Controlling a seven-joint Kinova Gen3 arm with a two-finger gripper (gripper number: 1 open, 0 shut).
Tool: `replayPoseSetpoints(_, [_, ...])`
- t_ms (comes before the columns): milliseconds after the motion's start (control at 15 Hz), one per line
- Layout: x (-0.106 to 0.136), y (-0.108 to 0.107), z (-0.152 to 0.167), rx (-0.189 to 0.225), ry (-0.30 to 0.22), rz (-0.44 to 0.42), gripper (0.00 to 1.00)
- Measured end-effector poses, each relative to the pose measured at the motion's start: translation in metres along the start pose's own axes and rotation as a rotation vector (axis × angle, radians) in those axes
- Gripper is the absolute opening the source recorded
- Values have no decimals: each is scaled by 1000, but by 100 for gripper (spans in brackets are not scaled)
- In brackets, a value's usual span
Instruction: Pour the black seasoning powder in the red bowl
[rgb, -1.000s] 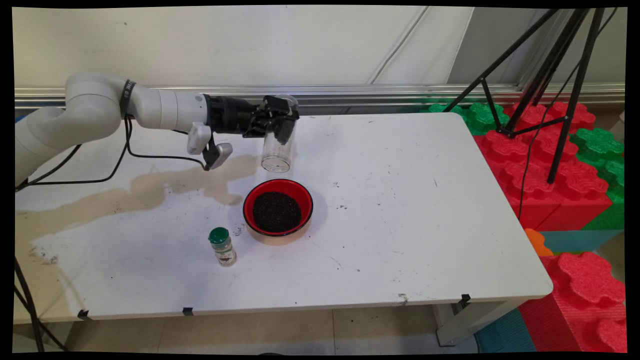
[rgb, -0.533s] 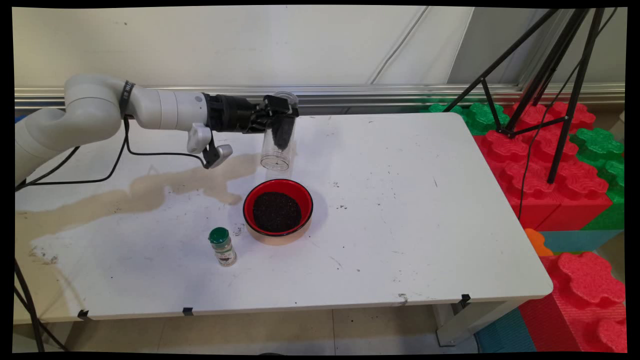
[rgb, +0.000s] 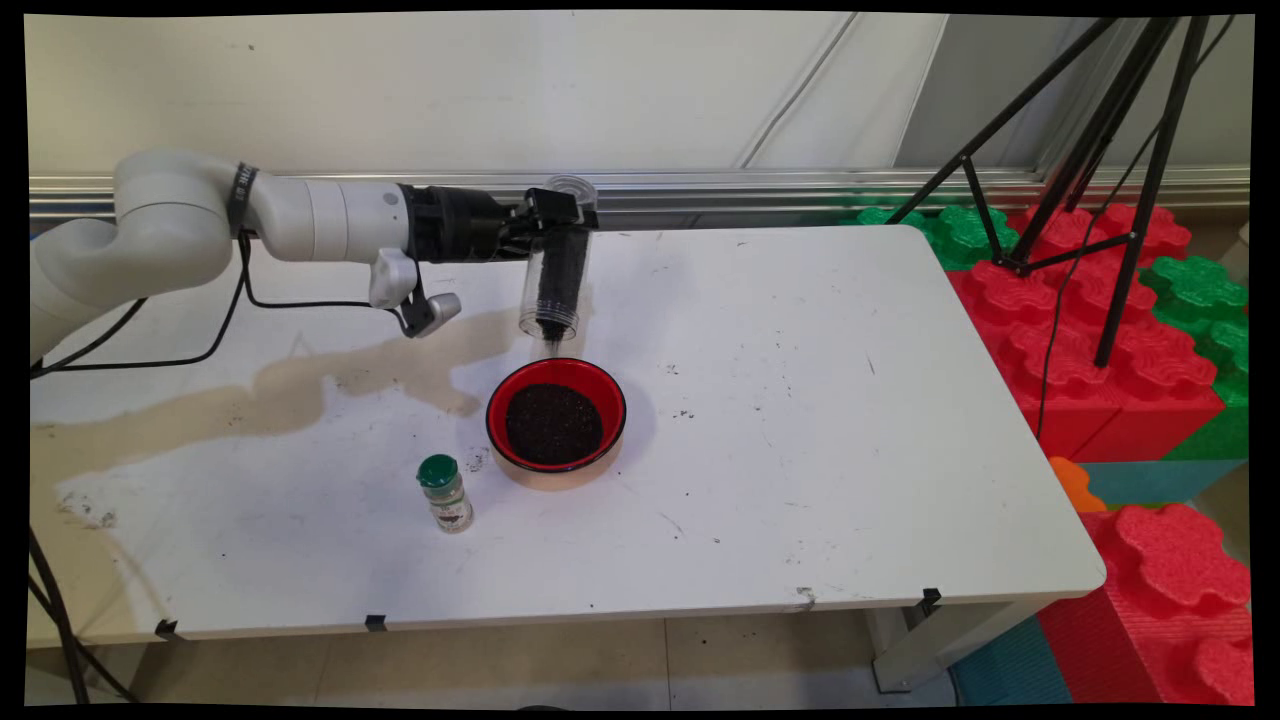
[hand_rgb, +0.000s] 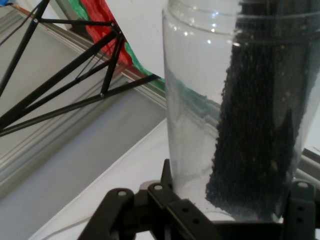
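My gripper (rgb: 560, 222) is shut on a clear plastic jar (rgb: 556, 268), held upside down with its mouth pointing down above the far rim of a red bowl (rgb: 556, 415). Dark grains run down inside the jar and fall from its mouth toward the bowl, which holds a dark heap of the same grains. In the hand view the jar (hand_rgb: 200, 110) fills the right side, with the dark grains (hand_rgb: 255, 125) sliding along its wall. A small spice bottle with a green cap (rgb: 444, 493) stands upright to the left of the bowl, nearer the table's front.
The arm's brownish shadow falls over the left of the white table (rgb: 850, 420). A black tripod (rgb: 1090, 150) stands past the table's right far corner, over red and green foam blocks (rgb: 1110, 320). Black cables (rgb: 230, 320) hang from the arm.
The jar has been tipped further, close to vertical with its mouth down. The dark grains have slid from its upper end down to the mouth and are now spilling out.
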Motion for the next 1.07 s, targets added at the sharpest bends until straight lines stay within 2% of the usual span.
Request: replayPoseSetpoints(1067, [18,-10,-20,12,4,56,0])
